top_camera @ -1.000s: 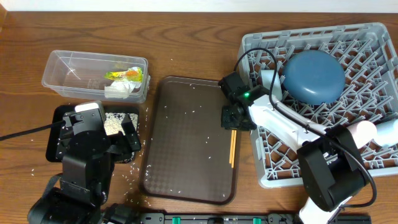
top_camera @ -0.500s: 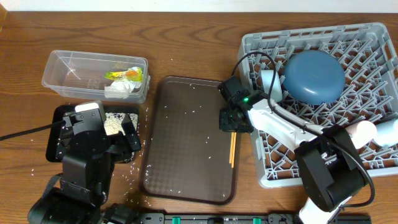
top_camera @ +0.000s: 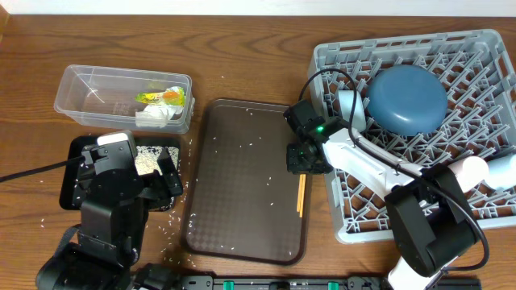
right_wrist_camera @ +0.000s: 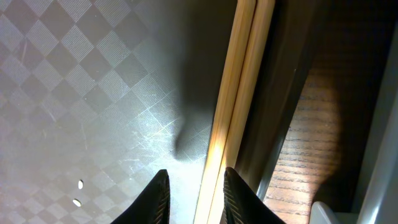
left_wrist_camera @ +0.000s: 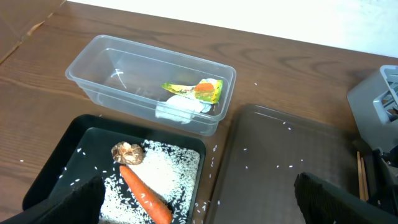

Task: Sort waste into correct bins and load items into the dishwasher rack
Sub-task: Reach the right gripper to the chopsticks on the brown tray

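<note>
Left fingers (left_wrist_camera: 68,202) wide, right fingers (right_wrist_camera: 155,196) narrowly apart.

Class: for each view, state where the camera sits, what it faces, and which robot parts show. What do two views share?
Overhead: above table, facing straight down; left arm, right arm show.
Left wrist: left arm, facing forward-down at black tray, clear tub; fingers show.
Right wrist: facing down, close over chopsticks; fingertips show.
Shared: chopsticks, in overhead and right wrist.
</note>
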Available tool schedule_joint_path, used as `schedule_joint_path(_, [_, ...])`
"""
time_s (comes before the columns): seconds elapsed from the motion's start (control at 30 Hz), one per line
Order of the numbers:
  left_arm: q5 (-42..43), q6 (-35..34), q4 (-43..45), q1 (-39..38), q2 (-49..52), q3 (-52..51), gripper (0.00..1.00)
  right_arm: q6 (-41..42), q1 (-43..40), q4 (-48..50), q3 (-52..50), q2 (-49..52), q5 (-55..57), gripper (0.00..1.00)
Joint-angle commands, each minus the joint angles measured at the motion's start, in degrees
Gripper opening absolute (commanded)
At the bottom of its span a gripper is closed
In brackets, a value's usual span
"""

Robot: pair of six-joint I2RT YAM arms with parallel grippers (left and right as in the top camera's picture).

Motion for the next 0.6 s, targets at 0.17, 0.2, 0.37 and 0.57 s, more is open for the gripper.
schedule_joint_path(0.17, [-0.92,0.52,0.00,0.28,0.07,0.55,0.98,1.62,0.13,1.77,1.01,2.93,0.17,0.24])
schedule_joint_path(0.2, [-0.92,0.52,0.00,0.28,0.07,0.55,0.98,1.62,0.11,1.79,1.01,2.93,0.17,0.24])
schedule_joint_path(0.37, [-0.92,0.52,0.00,0.28,0.07,0.55,0.98,1.77,0.11,1.66,1.03,2.99,0.35,0.24])
schedule_joint_path(0.57, [-0.92,0.52,0.00,0.28,0.07,0.55,0.98,0.68,0.15,3.02,1.03,2.99,3.06,0.01])
